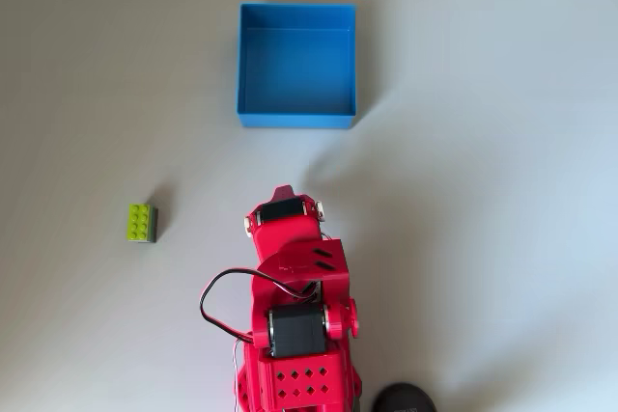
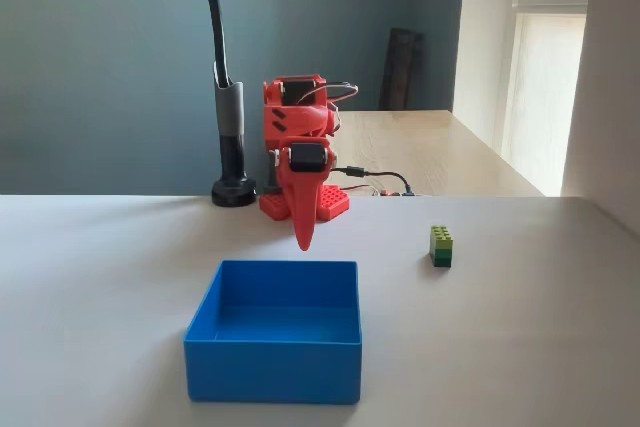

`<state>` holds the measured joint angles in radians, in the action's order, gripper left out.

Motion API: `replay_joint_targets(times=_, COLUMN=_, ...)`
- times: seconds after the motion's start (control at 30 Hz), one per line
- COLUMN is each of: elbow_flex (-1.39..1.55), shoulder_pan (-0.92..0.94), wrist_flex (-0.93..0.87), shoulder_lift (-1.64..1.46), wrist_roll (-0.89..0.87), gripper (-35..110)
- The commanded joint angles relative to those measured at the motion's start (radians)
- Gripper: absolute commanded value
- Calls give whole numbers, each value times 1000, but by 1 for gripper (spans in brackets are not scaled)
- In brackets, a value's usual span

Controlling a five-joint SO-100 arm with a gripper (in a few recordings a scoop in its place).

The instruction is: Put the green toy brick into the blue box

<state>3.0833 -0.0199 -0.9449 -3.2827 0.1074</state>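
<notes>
White tabletop (image 1: 502,190), teal-grey wall behind, window at right in the fixed view. Red arm (image 1: 294,335) is folded up at its base, gripper (image 2: 306,239) pointing down, tip hanging above the table between the base and the blue box (image 2: 272,372); fingers look pressed together into one point, nothing held. Green toy brick (image 1: 142,222) sits on the table, studs up, well apart from both box and gripper: left of the arm in the overhead view, right of the box in the fixed view (image 2: 441,245), where its lower part looks darker green. Blue box (image 1: 296,121) is open-topped, lying ahead of the arm. Black lamp post (image 2: 231,137) stands beside the arm base. No readable labels or writing.
</notes>
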Motion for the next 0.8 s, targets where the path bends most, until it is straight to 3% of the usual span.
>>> replay_joint_targets(times=0.0, elbow_flex=20, shoulder_pan=-6, wrist_flex=12, shoulder_lift=-5, wrist_roll=14, gripper=0)
replay_joint_targets(times=0.77, elbow_flex=20, shoulder_pan=-6, wrist_flex=12, shoulder_lift=-5, wrist_roll=14, gripper=0)
